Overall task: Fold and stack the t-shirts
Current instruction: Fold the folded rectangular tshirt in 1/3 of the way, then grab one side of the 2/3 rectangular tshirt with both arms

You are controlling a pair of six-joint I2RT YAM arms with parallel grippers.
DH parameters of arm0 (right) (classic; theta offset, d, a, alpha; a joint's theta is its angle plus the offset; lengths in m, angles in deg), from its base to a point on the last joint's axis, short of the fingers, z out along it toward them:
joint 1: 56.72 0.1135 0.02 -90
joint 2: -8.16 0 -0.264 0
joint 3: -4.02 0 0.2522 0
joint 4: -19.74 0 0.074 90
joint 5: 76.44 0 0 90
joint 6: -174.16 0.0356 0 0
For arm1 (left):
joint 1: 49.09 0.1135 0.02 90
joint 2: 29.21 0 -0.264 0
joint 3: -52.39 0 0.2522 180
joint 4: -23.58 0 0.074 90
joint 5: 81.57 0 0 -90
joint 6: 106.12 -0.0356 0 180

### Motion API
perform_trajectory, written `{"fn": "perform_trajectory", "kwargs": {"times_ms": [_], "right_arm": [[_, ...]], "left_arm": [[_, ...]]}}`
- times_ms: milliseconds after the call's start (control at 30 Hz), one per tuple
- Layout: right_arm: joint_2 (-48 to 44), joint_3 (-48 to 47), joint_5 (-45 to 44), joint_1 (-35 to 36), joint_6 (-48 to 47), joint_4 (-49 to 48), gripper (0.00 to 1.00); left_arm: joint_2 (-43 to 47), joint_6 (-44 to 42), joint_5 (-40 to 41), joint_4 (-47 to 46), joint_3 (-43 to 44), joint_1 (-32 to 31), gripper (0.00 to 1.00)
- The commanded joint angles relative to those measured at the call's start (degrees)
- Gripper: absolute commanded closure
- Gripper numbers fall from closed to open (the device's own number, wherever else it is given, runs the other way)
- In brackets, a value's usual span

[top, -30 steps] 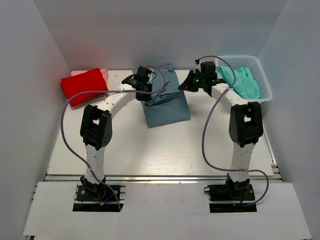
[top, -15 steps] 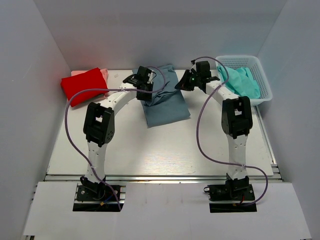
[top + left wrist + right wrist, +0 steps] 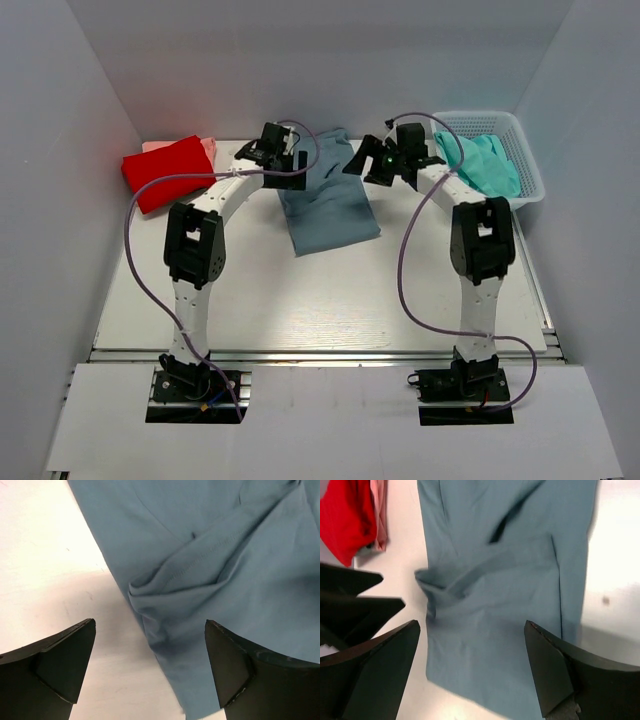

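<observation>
1. Cloth first: the blue-grey t-shirt (image 3: 332, 208) is lying flat at the far middle of the table (image 3: 300, 300), with a small bunched fold at its left edge.
2. The red t-shirt (image 3: 168, 172) is sitting on the pink t-shirt (image 3: 208, 147) at the far left. The teal t-shirt (image 3: 485, 165) is resting in the white mesh basket (image 3: 527, 150).
3. The left arm is arching forward, with the left gripper (image 3: 150, 665) hovering over that bunched edge, its fingers spread and empty.
4. The right arm is reaching inward, with the right gripper (image 3: 470, 670) hanging over the shirt, its fingers also wide apart.
5. Compared with a second ago, the right gripper is sitting in about the same place, and the left wrist is drawing back slightly leftward.
</observation>
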Motion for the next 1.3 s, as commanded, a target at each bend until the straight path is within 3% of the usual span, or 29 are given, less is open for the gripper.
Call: {"fn": "perform_trajectory", "kwargs": {"times_ms": [0,167,300,500,600,767,833,1000,1033,1100,1167,1233,1267], "right_arm": [[-8.9,7.4,0.8,-0.1,-2.6,-4.4,0.1],[-16.9,19.1,0.5,-0.3,-5.5,-4.6,0.1],[-19.7,28.2,0.6,-0.5,-6.7,-4.3,0.1],[-18.5,30.2,0.0,-1.4,-8.3,1.0,0.1],[-16.8,31.2,1.5,-1.7,-7.8,0.4,0.1],[-14.5,32.0,1.6,-1.9,-6.7,-0.1,0.1],[-13.2,32.0,0.6,-2.0,-6.6,0.4,0.1],[-12.4,32.8,0.1,-2.5,-6.2,0.5,0.11],[-12.4,33.0,-0.1,-2.4,-6.2,0.2,0.15],[-12.4,33.3,-0.8,-2.4,-6.1,-0.4,0.21],[-12.3,33.5,-2.0,-2.6,-5.8,-0.5,0.5],[-12.4,33.6,-2.3,-2.5,-5.9,-1.1,0.7],[-12.6,33.9,-3.6,-2.3,-6.3,-1.4,0.79]], "left_arm": [[4.8,-0.2,-6.7,-0.2,-4.5,-0.3,0.0],[7.4,-0.2,-13.2,-3.0,-10.8,-2.1,0.0],[10.9,2.0,-17.2,-6.0,-20.6,-2.1,0.0],[17.9,5.7,-15.6,-8.3,-34.9,-3.2,0.0],[18.6,7.8,-14.8,-8.9,-37.7,-3.9,0.0],[17.9,8.9,-16.0,-11.2,-39.6,-4.9,0.18],[17.9,9.5,-16.0,-11.7,-40.1,-5.5,0.34],[15.8,10.1,-15.9,-13.0,-39.5,-5.5,0.45],[14.9,10.1,-15.9,-13.0,-38.7,-5.5,0.54],[14.0,10.1,-15.9,-12.5,-38.0,-5.5,0.62],[13.3,10.1,-15.3,-11.8,-38.0,-5.5,0.81],[13.3,10.1,-14.2,-11.8,-38.0,-6.1,1.0],[13.3,10.1,-14.2,-12.7,-38.6,-6.1,1.0]]}}
